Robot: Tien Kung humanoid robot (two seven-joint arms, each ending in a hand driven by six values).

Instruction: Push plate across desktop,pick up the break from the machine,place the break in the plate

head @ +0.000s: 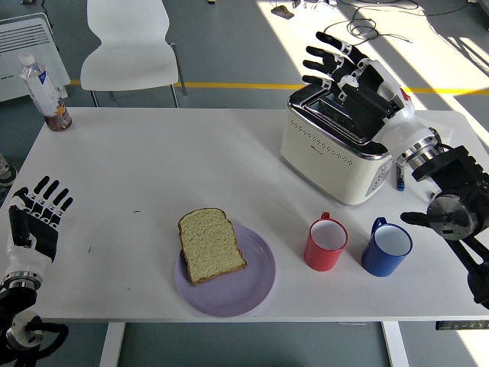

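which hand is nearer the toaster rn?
Right. The right hand hovers open above the toaster; the left hand hovers open at the table's near-left edge.

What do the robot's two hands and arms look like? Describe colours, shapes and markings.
Both hands have five black segmented fingers on white palms. The right hand shows a small red marking near its silver wrist; its black arm carries round silver joint caps. The left hand sits on a white wrist.
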